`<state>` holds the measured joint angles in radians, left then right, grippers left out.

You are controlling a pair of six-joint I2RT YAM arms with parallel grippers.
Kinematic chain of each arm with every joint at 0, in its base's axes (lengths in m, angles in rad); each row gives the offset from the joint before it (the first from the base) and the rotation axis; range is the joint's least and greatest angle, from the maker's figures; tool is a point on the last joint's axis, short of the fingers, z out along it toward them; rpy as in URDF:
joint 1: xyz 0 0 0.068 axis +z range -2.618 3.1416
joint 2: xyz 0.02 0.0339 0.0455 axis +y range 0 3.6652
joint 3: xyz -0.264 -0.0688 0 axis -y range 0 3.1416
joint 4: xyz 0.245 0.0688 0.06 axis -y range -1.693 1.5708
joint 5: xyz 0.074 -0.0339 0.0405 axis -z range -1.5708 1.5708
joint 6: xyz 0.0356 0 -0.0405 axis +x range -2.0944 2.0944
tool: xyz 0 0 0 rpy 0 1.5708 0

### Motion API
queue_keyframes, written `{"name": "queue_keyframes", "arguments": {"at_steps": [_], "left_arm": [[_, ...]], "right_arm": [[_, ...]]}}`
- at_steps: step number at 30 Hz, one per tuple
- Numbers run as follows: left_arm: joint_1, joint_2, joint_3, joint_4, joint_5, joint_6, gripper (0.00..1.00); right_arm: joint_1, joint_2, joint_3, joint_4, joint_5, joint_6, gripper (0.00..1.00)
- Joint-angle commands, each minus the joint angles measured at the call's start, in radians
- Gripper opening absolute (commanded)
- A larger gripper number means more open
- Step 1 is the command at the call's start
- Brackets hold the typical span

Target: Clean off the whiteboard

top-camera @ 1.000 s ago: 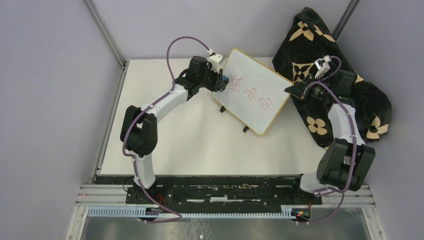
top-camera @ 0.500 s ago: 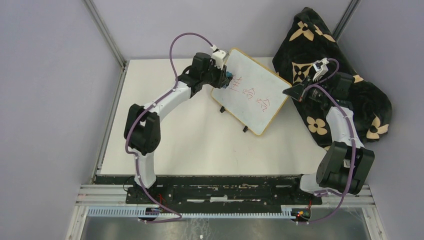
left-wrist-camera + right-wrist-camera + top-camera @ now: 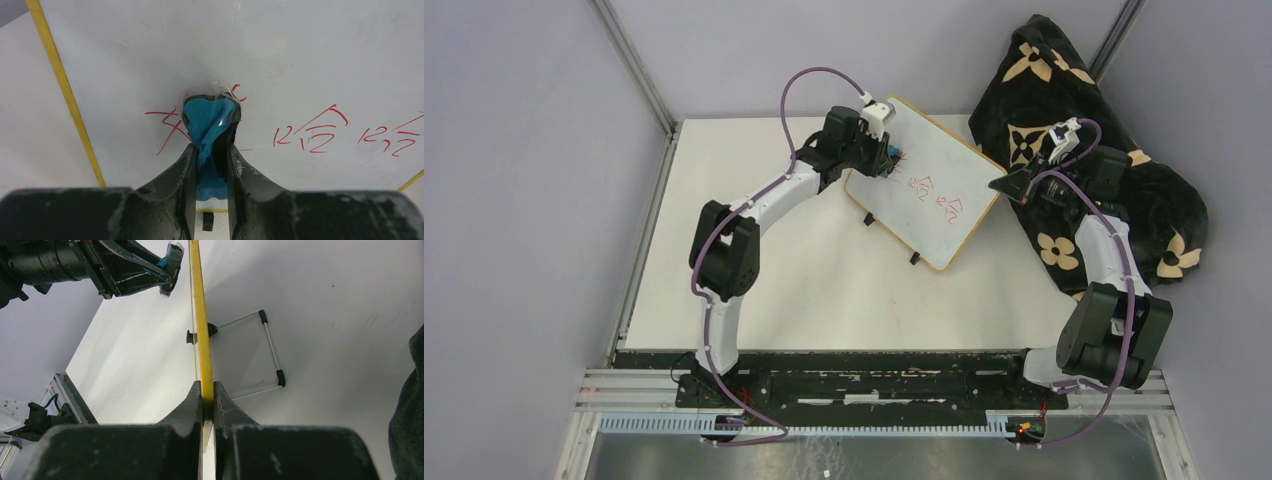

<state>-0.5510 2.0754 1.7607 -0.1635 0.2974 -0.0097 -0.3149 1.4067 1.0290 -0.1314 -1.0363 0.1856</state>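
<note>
Blue and crumpled, the eraser sits pinched in our left hand, pressed onto the red marks of the whiteboard. The board stands tilted at the desk's back middle. Our right hand clamps its edge, we judge to steady it.

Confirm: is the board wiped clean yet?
Not clean: red marks show on the whiteboard beside the eraser in the left gripper.
</note>
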Motion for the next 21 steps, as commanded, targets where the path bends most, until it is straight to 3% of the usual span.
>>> {"name": "queue_keyframes", "arguments": {"at_steps": [1, 11, 21], "left_arm": [[-0.016, 0.005, 0.044, 0.054, 0.010, 0.022, 0.03], [-0.074, 0.007, 0.012, 0.099, -0.029, 0.063, 0.03], [-0.084, -0.037, -0.265, 0.435, -0.058, 0.088, 0.03]], "right_arm": [[0.009, -0.021, -0.013, 0.006, -0.002, -0.022, 0.01], [0.011, -0.010, -0.008, 0.006, -0.006, -0.019, 0.01], [0.016, -0.007, 0.004, -0.008, -0.004, -0.024, 0.01]]}}
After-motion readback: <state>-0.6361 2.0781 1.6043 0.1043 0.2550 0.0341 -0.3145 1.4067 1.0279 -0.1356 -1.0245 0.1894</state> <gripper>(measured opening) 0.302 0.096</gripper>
